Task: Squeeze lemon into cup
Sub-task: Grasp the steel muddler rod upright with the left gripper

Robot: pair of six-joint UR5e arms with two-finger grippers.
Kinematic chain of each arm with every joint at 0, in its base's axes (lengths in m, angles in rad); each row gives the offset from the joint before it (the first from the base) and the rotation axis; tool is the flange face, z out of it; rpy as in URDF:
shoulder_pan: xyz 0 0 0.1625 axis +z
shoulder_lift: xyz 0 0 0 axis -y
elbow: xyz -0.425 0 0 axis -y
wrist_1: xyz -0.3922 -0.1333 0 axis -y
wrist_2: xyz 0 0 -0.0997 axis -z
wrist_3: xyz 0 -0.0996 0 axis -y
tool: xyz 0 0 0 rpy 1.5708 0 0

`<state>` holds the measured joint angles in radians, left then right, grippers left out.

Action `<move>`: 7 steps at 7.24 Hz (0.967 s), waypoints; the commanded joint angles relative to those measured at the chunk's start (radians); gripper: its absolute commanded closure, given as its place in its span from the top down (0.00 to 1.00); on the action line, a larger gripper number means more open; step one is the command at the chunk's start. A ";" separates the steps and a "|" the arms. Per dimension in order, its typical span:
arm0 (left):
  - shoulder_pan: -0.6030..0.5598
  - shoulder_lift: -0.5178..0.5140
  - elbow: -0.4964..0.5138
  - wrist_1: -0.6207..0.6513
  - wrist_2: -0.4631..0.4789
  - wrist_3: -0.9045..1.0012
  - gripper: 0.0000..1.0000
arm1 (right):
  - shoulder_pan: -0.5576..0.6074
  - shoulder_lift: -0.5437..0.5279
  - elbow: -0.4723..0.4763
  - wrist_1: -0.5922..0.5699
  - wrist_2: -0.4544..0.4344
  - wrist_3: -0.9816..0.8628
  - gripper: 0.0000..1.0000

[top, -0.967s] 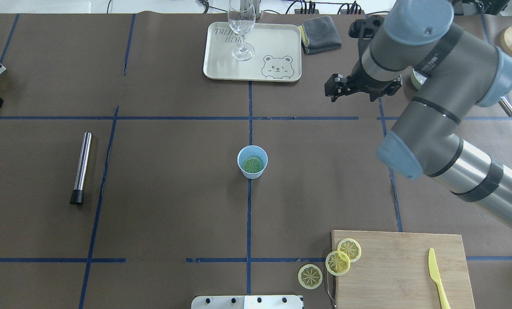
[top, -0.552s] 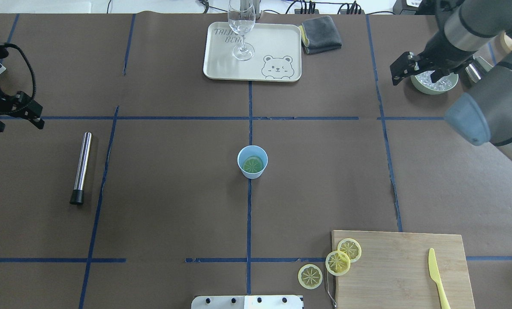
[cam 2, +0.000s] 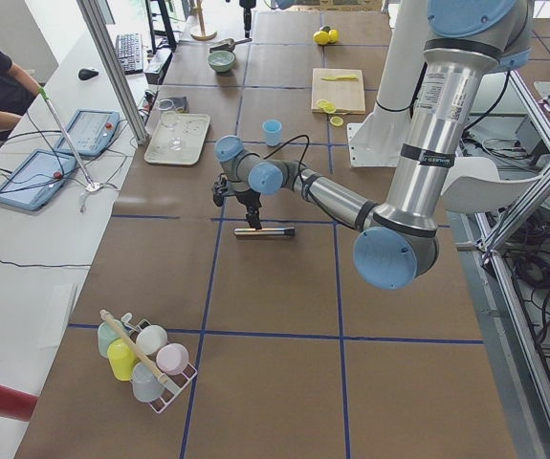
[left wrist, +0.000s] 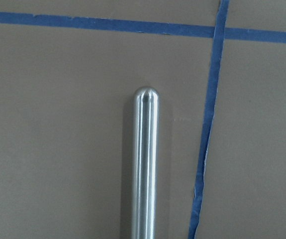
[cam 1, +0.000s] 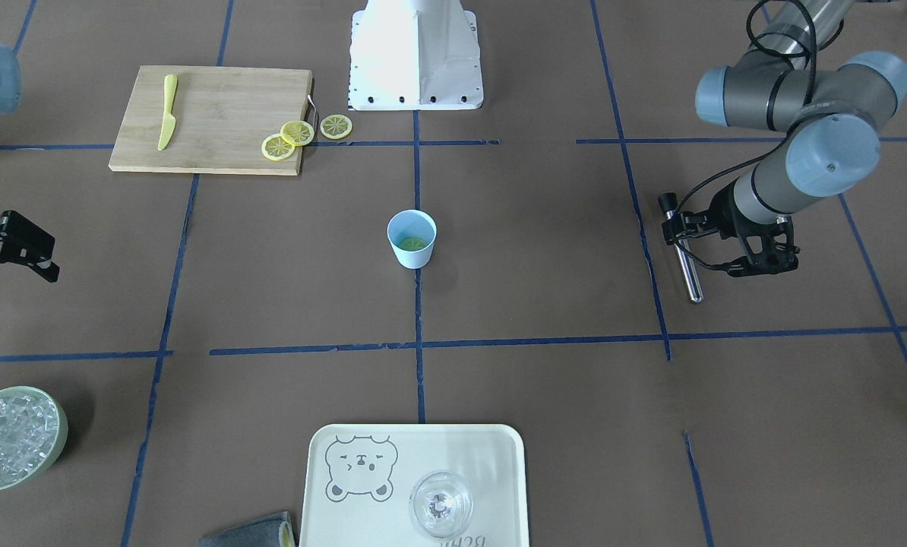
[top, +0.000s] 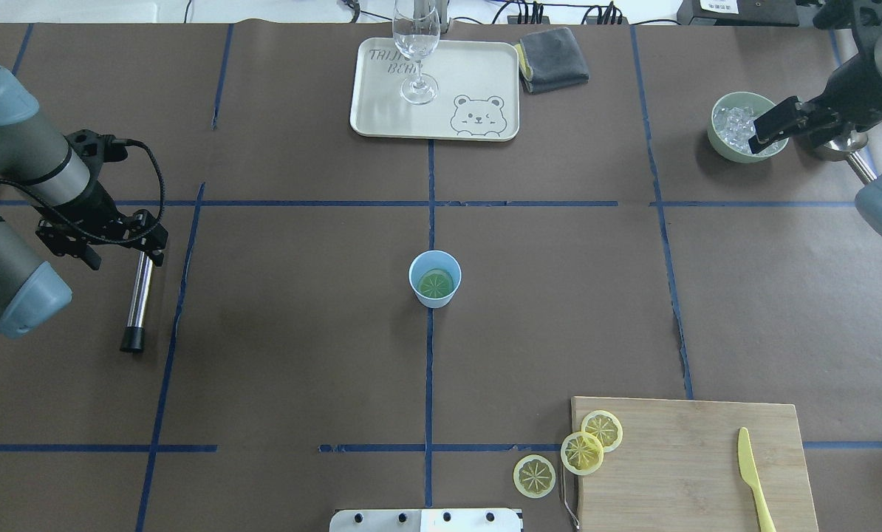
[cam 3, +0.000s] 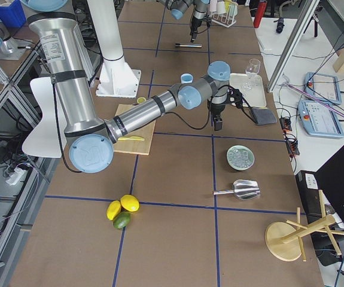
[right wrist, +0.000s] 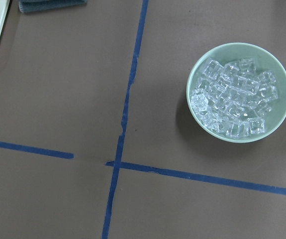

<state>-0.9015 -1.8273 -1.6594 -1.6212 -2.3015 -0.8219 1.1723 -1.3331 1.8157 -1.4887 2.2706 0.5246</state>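
At table centre, the cup (top: 434, 298) holds the lemon (top: 435, 284); the bowl (right wrist: 191, 84) holds ice (right wrist: 232, 102). The left gripper (top: 125, 255) and the right gripper (top: 788, 131) gape wide, empty.

Both arms look alike to me. The left arm (top: 20, 174), at nine o'clock in the overhead view, is dull grey tubing with pale blue-grey caps on its round joints. The right arm (cam 3: 70, 84) has a polished silver upper tube ringed by black bands. A thin black cable (top: 162, 181) loops beside the left wrist. The left claw (top: 125, 244) and right claw (top: 792, 122) are black. The white base (top: 426, 519) carries four dark bolt heads.
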 commanded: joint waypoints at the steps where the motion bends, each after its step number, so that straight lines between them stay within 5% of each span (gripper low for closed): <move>1: 0.018 -0.012 0.097 -0.095 0.010 -0.014 1.00 | 0.003 -0.008 0.004 0.018 0.003 0.003 1.00; 5: 0.030 -0.020 0.153 -0.143 0.010 -0.014 0.98 | 0.003 -0.008 0.004 0.019 0.001 0.005 1.00; 7: 0.030 -0.018 0.147 -0.141 0.010 -0.013 0.19 | 0.003 -0.008 0.005 0.019 0.003 0.003 1.00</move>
<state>-0.8722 -1.8459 -1.5104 -1.7625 -2.2918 -0.8352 1.1750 -1.3404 1.8201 -1.4697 2.2721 0.5281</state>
